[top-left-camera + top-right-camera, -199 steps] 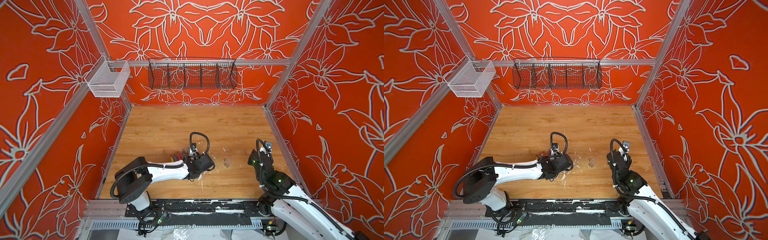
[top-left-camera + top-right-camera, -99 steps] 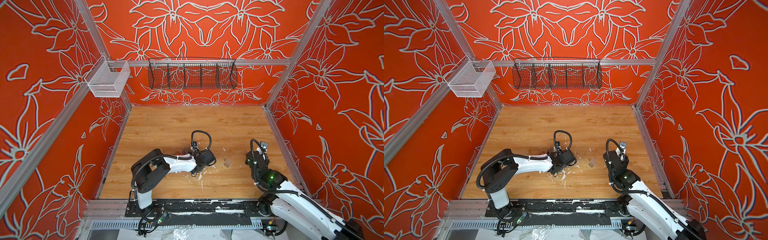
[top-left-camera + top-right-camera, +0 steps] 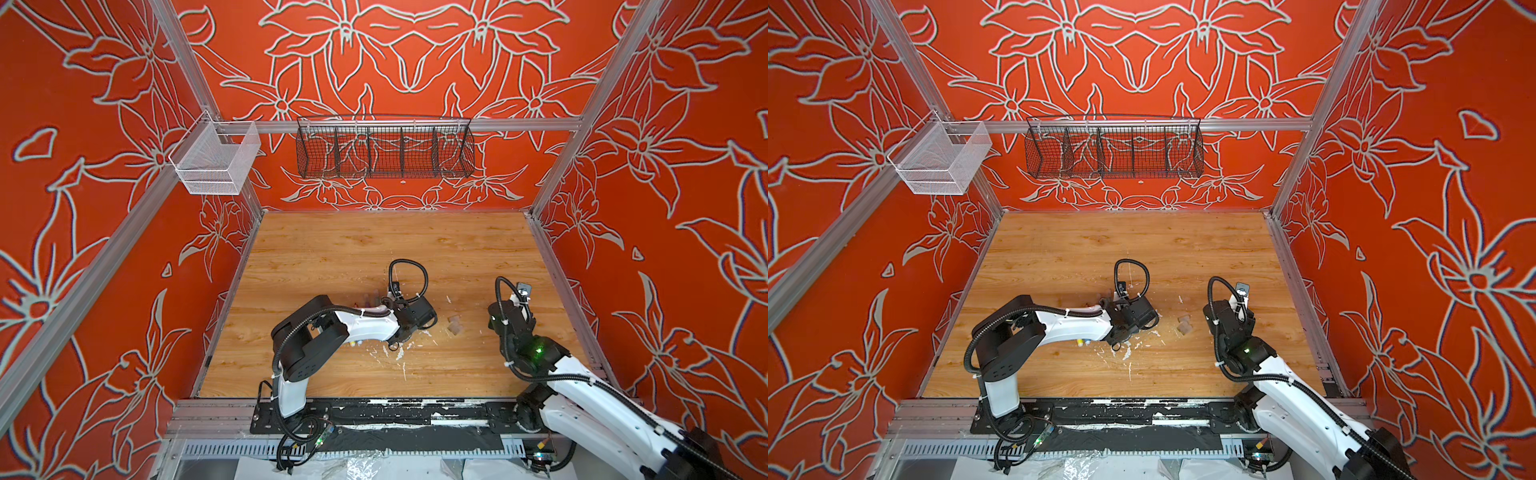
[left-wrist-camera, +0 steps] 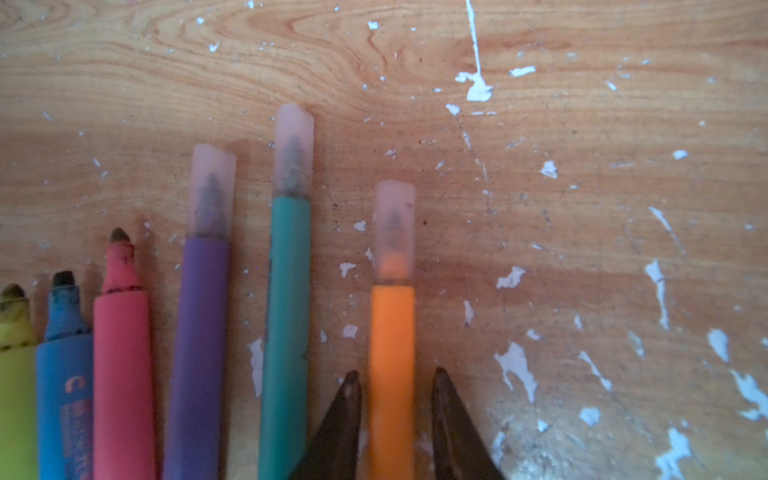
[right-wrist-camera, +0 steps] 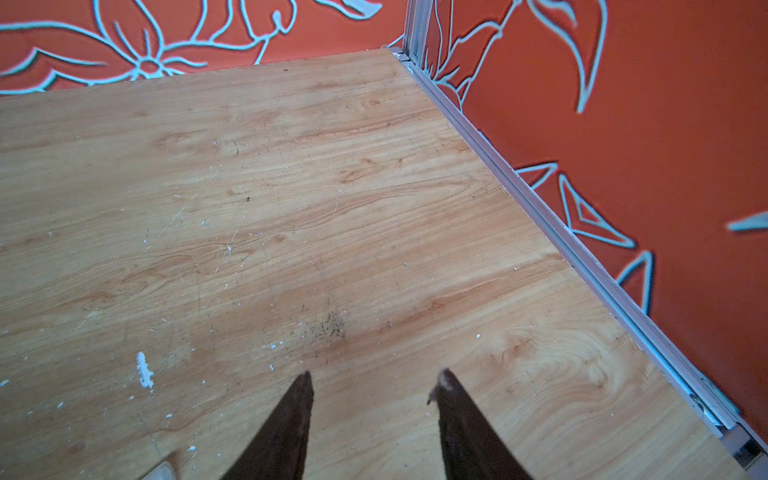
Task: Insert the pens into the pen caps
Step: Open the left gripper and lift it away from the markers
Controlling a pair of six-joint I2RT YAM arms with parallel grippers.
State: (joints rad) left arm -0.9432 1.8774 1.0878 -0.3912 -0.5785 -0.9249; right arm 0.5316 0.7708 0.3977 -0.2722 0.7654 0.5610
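Note:
In the left wrist view six pens lie side by side on the wooden floor. The yellow pen, blue pen and pink pen have bare tips. The purple pen, teal pen and orange pen each wear a clear pen cap. My left gripper is open and straddles the orange pen, with a small gap on each side. Two loose caps lie between the arms in both top views. My right gripper is open and holds nothing.
White flecks of debris litter the floor around the pens. The right wall's metal rail runs close to my right gripper. A black wire basket and a white mesh basket hang on the walls.
My left gripper's fingers have parted from the orange pen, which now lies on the floor. The left arm's elbow has swung to the right. The right arm has shifted slightly left.

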